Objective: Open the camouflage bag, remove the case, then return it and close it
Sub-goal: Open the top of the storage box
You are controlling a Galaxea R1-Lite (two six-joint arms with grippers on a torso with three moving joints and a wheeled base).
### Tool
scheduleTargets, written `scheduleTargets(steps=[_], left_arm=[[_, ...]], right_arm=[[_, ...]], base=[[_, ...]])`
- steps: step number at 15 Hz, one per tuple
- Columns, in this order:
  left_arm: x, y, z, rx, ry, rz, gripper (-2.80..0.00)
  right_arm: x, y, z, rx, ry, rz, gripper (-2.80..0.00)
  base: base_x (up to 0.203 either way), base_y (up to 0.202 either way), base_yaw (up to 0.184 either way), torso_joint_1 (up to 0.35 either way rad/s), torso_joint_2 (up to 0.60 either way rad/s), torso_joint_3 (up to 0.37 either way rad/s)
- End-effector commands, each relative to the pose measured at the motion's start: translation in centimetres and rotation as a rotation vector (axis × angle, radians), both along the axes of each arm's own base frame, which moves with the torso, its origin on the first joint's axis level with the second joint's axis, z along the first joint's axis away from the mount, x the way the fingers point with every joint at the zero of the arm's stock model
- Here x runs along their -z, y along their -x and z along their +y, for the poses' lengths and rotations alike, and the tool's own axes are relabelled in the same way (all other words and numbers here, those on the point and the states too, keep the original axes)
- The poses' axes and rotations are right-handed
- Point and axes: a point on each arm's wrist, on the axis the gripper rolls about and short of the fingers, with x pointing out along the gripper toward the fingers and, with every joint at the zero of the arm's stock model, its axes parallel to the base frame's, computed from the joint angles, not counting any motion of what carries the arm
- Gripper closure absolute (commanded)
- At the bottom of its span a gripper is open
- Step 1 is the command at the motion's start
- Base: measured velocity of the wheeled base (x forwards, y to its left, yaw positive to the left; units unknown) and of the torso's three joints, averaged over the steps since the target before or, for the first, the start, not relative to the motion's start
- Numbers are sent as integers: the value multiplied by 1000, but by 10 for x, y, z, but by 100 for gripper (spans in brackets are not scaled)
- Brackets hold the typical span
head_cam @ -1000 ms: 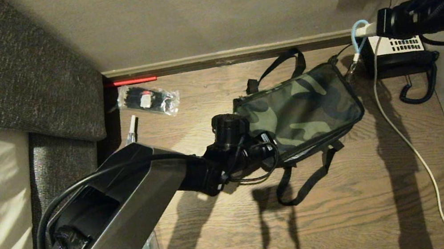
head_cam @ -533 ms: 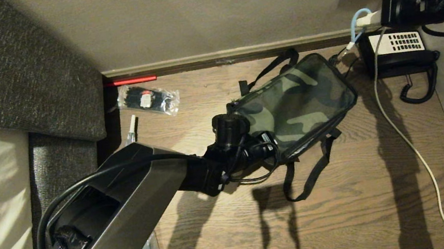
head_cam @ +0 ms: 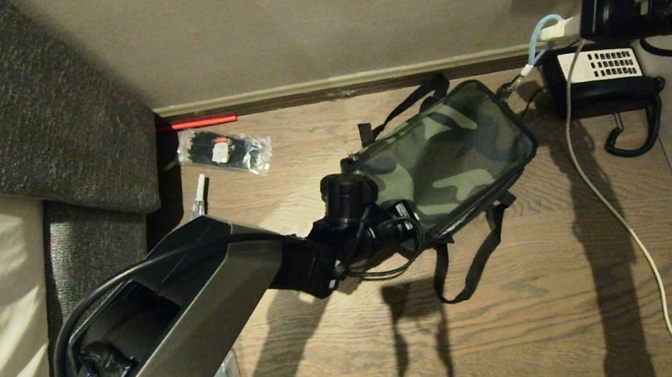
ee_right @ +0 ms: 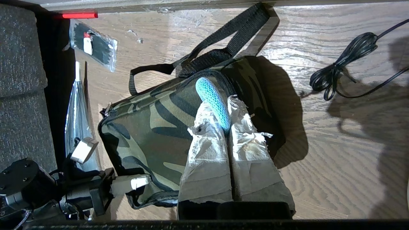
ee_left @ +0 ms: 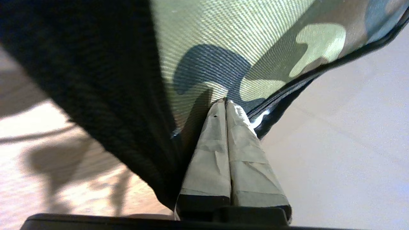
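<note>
Risk: right gripper, clamped tight on the light-blue mesh zipper loop, drags the soft green-camouflage bag toward 2 o'clock, not unzipping, if the left gripper, pinched shut on its 7 o'clock corner, slips.

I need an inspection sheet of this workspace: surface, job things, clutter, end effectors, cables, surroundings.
Surface: wooden floor, shadows across it.
Job's things: camouflage bag lies zipped shut; case not visible.
Clutter: clear packet by the skirting; black telephone beside the bag.
End effectors: left end effector shut, pinching the bag's near edge; right end effector shut on the light-blue loop of the zipper pull.
Cables: white cable across the floor; coiled handset cord.
Surroundings: grey upholstery, beige wall.
</note>
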Motion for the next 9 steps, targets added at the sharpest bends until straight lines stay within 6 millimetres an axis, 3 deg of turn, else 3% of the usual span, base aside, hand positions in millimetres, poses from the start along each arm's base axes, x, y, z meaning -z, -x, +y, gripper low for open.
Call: scheduleTargets(steps=[1,9], left_arm=[[4,0,0,7,-17,-7,0],[20,-3,-1,-1,-41,4,0]], right_arm=[[2,-2,0,-3,-3,10,0],[4,-4,0,-5,-3,9,0]], base=[[0,0,0,0,0,0],[0,0,0,0,0,0]])
